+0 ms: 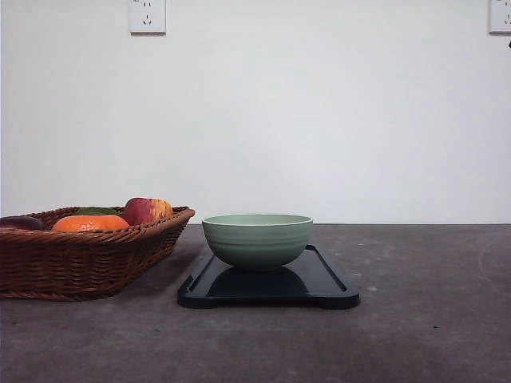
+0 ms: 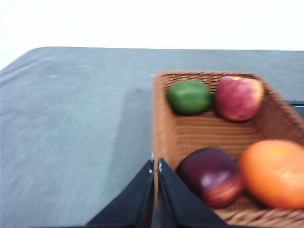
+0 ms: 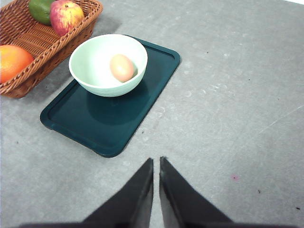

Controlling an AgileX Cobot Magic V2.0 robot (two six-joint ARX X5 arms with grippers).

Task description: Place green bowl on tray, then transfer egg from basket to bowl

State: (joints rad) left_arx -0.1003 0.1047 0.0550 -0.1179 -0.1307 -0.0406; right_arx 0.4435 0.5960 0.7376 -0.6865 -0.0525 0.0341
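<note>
The pale green bowl (image 1: 257, 239) stands upright on the dark tray (image 1: 323, 279), toward its far end. In the right wrist view the egg (image 3: 122, 67) lies inside the green bowl (image 3: 108, 64) on the tray (image 3: 109, 121). The wicker basket (image 1: 80, 255) sits left of the tray. My right gripper (image 3: 156, 161) is shut and empty, over bare table short of the tray. My left gripper (image 2: 156, 164) is shut and empty, at the near rim of the basket (image 2: 190, 128).
The basket holds a red-yellow apple (image 2: 238, 97), a green fruit (image 2: 189, 96), a dark purple fruit (image 2: 211, 175) and an orange fruit (image 2: 275, 172). The grey table (image 1: 431, 319) stretches right of the tray. A white wall with outlets (image 1: 147, 16) stands behind.
</note>
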